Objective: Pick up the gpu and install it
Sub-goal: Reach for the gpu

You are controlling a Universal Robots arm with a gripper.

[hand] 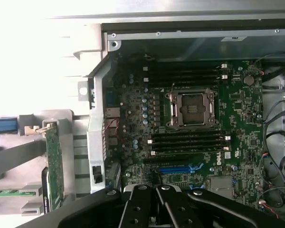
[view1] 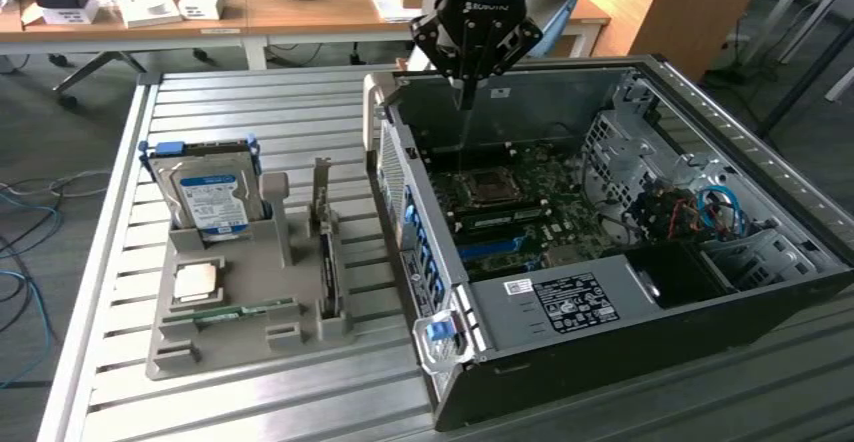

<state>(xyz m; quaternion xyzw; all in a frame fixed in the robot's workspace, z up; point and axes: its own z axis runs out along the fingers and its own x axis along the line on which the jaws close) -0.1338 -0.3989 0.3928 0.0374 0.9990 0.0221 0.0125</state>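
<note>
The tool [view1: 463, 94], closed and empty, hangs over one open case [view1: 641, 352]; one gpu [view1: 324, 262] stands outside.

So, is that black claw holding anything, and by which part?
Nothing is held. The black gripper is shut and empty above the open dark computer case; the thin dark gpu card stands in its grey rack.

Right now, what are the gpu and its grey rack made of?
The gpu: matte circuit board, with a pale, metal-looking bracket at one end. The grey rack: probably plastic, uniformly matte and blocky.
</note>
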